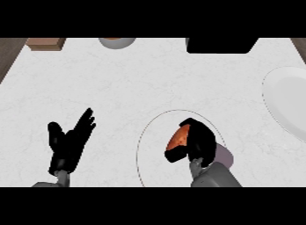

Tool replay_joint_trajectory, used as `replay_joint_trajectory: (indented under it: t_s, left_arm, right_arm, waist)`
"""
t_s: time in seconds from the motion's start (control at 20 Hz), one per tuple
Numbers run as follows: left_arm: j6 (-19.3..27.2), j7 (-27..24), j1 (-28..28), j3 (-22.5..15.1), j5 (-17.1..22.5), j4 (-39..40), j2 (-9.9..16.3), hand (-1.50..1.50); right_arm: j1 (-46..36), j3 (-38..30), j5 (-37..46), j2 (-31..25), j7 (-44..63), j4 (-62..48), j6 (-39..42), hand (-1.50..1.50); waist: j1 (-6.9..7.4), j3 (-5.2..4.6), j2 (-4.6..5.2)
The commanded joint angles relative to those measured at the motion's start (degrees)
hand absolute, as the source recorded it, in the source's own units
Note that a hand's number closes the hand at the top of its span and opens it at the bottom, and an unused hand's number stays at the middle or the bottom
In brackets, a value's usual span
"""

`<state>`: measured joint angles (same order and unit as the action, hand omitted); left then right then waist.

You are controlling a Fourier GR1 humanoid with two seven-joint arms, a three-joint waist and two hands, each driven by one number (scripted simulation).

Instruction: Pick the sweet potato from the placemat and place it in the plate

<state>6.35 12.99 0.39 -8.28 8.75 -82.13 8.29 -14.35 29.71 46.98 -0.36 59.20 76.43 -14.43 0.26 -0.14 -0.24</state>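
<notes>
One sweet potato [179, 139]; one placemat [149, 132]; one plate [292, 105]; two hands: left [68, 143], right [202, 143].

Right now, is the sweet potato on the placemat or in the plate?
On the placemat: sweet potato lies there, right hand curled round it; plate empty.

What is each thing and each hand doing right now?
Orange sweet potato: on the round white placemat, right hand curled round it.
Black right hand: shut on the sweet potato.
Black left hand: open, fingers up, resting at lower left.
White round plate: at the right edge, nothing on it.
</notes>
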Motion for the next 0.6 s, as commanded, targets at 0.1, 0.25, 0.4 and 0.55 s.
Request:
replay_joint_trajectory:
  t_s: [0.1, 0.25, 0.4, 0.55]
  left_arm:
    - [-3.3, -3.1, 0.8, 3.0, 0.5, 2.8, 0.6, 0.0]
    - [-1.8, 0.6, -2.1, 2.6, 0.2, 1.8, -0.7, 0.0]
    - [-2.8, 1.5, -2.1, 1.9, 0.2, 0.1, 0.7, 0.0]
    - [-2.3, -0.9, -0.8, -0.3, -1.7, 0.7, -0.8, 0.0]
  right_arm:
    - [-3.2, -1.1, 1.6, 0.3, 1.1, -5.5, 0.3, 1.5]
    - [-8.6, -3.1, 1.6, 0.3, 2.7, -11.0, -1.8, 1.5]
    - [-20.3, -15.0, 3.2, -0.6, 7.2, -18.8, -0.7, 1.5]
    - [-26.3, -19.4, 7.1, -3.1, 9.7, -25.7, -4.5, 1.5]
  waist:
    - [-0.02, 0.13, 0.26]
    - [0.27, 0.14, 0.38]
    - [2.13, 0.15, 1.08]
    - [3.46, 0.11, 1.57]
